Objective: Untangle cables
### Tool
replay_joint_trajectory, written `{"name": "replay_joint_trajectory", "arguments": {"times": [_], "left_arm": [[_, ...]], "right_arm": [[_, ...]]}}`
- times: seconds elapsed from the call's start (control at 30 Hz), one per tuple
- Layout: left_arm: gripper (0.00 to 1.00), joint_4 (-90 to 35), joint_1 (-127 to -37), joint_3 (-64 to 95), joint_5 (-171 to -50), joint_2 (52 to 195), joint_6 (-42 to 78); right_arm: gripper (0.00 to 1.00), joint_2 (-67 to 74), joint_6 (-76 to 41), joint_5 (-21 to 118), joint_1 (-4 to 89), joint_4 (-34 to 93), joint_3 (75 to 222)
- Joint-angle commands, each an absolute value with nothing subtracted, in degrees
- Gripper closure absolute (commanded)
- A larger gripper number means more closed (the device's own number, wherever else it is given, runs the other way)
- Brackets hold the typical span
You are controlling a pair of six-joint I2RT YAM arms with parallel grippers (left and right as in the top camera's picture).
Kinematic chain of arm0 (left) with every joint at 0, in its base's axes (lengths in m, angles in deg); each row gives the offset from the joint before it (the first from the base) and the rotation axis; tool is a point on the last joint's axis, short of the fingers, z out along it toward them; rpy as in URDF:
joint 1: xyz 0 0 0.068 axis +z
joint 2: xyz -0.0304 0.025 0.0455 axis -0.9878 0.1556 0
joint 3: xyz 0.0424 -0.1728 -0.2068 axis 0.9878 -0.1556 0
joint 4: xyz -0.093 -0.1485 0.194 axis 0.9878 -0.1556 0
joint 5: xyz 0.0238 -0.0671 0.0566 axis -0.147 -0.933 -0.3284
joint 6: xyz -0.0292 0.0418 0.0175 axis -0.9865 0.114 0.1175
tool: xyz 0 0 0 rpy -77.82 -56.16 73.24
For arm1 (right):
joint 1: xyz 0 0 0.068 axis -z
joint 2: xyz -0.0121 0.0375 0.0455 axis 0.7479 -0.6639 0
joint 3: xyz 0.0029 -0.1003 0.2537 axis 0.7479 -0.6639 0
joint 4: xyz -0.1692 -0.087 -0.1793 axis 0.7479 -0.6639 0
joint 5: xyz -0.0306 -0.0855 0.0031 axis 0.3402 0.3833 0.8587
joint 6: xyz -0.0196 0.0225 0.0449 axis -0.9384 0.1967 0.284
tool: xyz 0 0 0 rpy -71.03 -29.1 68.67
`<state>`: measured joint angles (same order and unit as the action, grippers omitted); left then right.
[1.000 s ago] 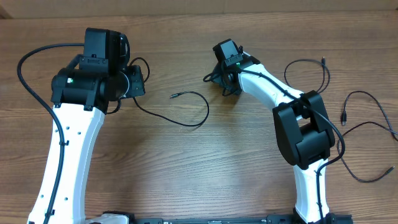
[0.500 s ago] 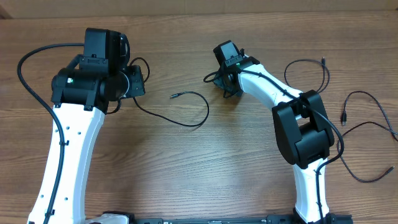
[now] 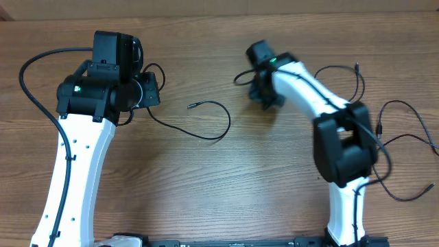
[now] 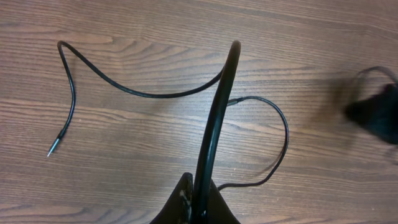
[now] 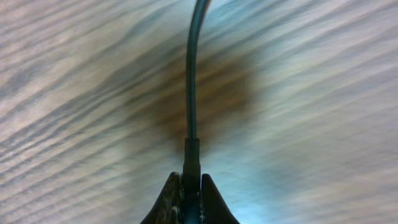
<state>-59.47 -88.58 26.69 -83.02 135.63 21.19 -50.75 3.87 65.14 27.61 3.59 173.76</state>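
One thin black cable (image 3: 221, 132) runs across the wood from my left gripper (image 3: 151, 90) to a free plug end (image 3: 191, 106). From the left wrist, that gripper (image 4: 200, 194) is shut on this cable (image 4: 214, 106), which arches up and trails left to its metal tip (image 4: 50, 152). My right gripper (image 3: 263, 95) is at the table's middle back, with a small black loop (image 3: 240, 77) beside it. The blurred right wrist view has the right gripper (image 5: 191, 186) shut on a cable (image 5: 190, 81) at its thicker plug sleeve.
Two more loose black cables lie at the right: one (image 3: 341, 68) behind the right arm and a longer one (image 3: 411, 136) near the right edge. The right gripper appears as a dark blur (image 4: 376, 115) in the left wrist view.
The right gripper has shut on a cable and swung to the right and slightly toward me with it. The left arm and its cable have not moved.
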Motion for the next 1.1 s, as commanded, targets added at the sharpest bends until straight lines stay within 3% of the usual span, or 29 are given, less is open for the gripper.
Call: {"name": "replay_joint_trajectory", "arguments": {"times": [0.0, 0.13, 0.43, 0.77, 0.8, 0.9, 0.97, 1.07], "left_arm": [[0.96, -59.39, -89.02, 26.71, -82.67, 135.91, 22.24], [0.96, -59.36, -89.02, 26.71, -82.67, 135.91, 22.24], [0.96, -59.08, -89.02, 26.71, -82.69, 135.91, 22.24], [0.96, -59.17, -89.02, 26.73, -82.76, 135.91, 22.20], [0.96, -59.17, -89.02, 26.71, -82.87, 135.91, 22.22], [0.96, -59.23, -89.02, 26.71, -82.89, 135.91, 22.22], [0.96, -59.26, -89.02, 26.71, -82.89, 135.91, 22.22], [0.96, -59.36, -89.02, 26.71, -82.87, 135.91, 22.24]], "right_arm": [[0.96, -39.56, -0.44, 73.84, 34.58, -1.94, 181.82], [0.96, -32.96, -0.42, 78.41, 44.77, -10.44, 188.38], [0.96, -27.04, -0.13, 74.15, 69.88, -18.39, 190.74], [0.96, -27.12, 3.49, 70.37, 82.91, -22.26, 190.11], [0.92, -27.12, 3.49, 70.39, 83.17, -22.79, 189.95], [0.42, -27.23, 3.47, 70.47, 83.41, -24.36, 189.17], [0.34, -27.28, 3.47, 70.61, 83.41, -24.56, 187.99], [0.30, -27.28, 3.49, 70.65, 83.41, -24.47, 185.45]]}}
